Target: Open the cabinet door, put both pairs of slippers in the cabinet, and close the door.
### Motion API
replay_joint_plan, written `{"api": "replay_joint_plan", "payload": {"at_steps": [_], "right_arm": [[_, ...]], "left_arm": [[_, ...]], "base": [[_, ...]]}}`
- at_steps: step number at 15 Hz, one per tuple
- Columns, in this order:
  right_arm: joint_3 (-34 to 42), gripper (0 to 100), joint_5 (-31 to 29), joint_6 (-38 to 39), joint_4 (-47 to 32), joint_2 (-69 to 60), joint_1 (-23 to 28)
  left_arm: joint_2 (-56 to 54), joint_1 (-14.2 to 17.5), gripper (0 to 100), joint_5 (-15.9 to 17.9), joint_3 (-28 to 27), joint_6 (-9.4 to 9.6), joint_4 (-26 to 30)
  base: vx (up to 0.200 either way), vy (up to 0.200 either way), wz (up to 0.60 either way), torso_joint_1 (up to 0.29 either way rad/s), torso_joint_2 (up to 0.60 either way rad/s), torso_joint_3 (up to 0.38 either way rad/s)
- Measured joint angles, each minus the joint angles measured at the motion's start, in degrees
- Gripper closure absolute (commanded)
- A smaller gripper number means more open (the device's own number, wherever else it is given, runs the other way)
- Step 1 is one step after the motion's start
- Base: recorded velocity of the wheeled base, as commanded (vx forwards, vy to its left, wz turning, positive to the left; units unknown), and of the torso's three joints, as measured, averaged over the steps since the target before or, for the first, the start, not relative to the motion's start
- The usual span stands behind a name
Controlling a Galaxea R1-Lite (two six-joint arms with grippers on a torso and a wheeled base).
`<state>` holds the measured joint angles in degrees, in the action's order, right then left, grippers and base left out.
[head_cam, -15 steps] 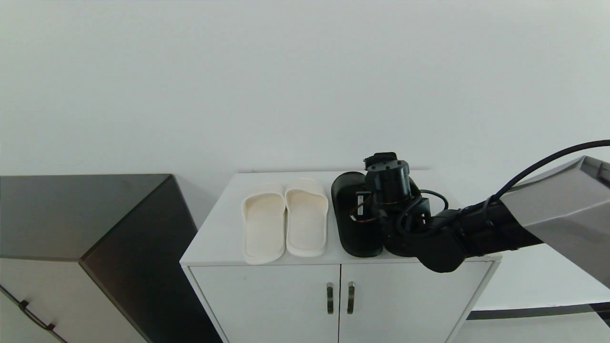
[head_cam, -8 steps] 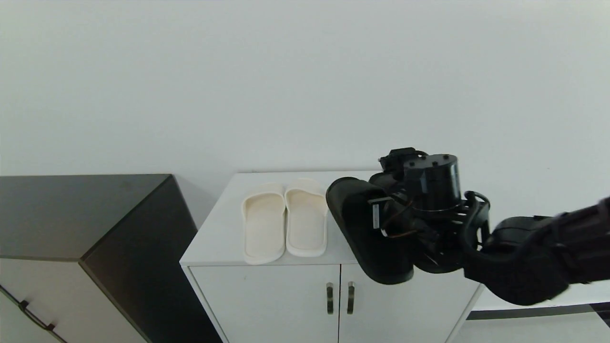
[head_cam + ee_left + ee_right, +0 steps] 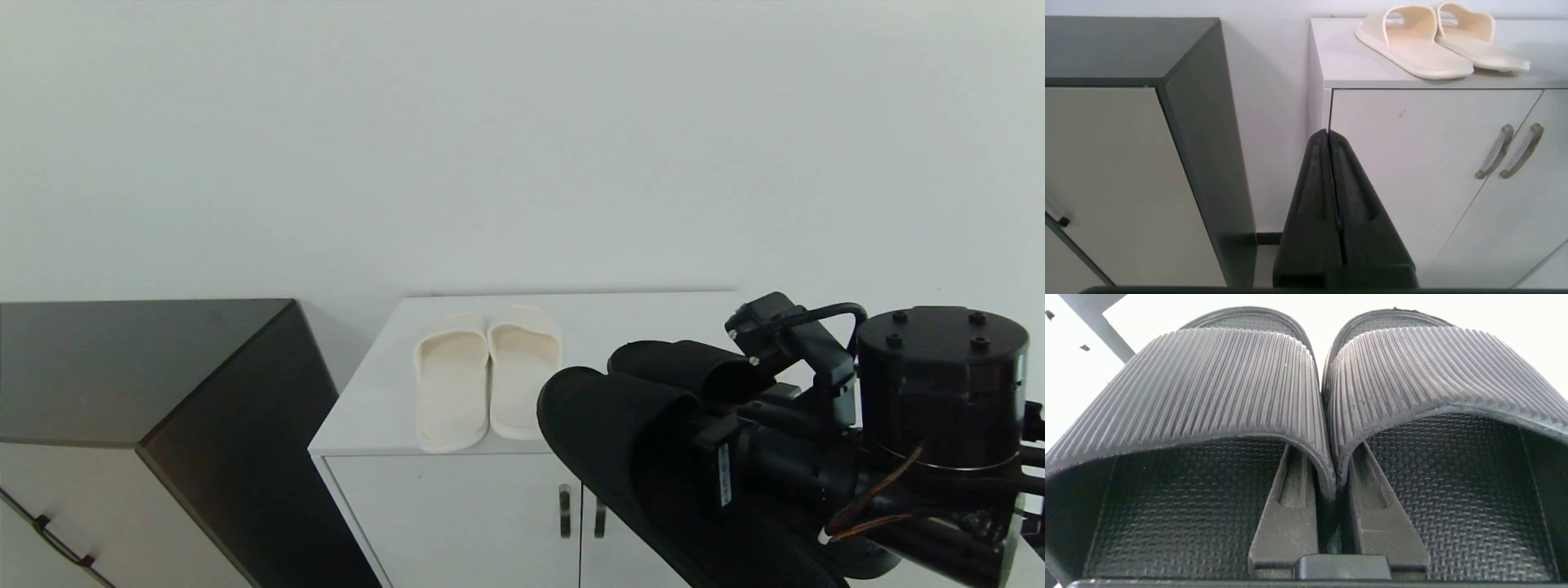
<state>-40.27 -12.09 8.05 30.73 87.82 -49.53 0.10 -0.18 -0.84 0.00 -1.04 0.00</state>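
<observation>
My right gripper is shut on the pair of black slippers, pinching their inner strap edges together; the pair hangs in the air in front of the white cabinet, to its right. In the right wrist view the fingers sit inside the two ribbed black slippers. The cream slippers lie side by side on the cabinet top. Both cabinet doors are closed, their handles meeting at the centre. My left gripper is shut and empty, low beside the cabinet's left front corner, with the cream slippers above it.
A dark-topped unit with a pale front stands left of the white cabinet, with a narrow gap between them. A plain white wall runs behind. The right half of the cabinet top is bare.
My right gripper lifted the black slippers off the cabinet top and drew them toward the camera and lower right. The cream slippers and doors stayed as they were.
</observation>
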Motion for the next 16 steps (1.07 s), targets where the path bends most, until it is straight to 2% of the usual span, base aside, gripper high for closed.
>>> {"api": "replay_joint_plan", "payload": {"at_steps": [2,12,16], "right_arm": [[0.3,100,0.0,0.0,0.0,-0.2,-0.1],[1.4,100,-0.1,0.0,0.0,-0.5,0.7],[1.9,100,0.3,0.0,0.1,-0.6,1.4]], "left_arm": [[0.0,0.0,100,0.0,0.0,0.00,0.0],[0.0,0.0,100,0.0,0.0,0.00,0.0],[0.0,0.0,100,-0.1,0.0,0.02,0.0]], "base": [[0.000,0.000,0.00,0.000,0.00,0.000],[-0.200,0.000,0.00,0.002,0.00,0.001],[0.000,0.000,0.00,0.000,0.00,0.000]]}}
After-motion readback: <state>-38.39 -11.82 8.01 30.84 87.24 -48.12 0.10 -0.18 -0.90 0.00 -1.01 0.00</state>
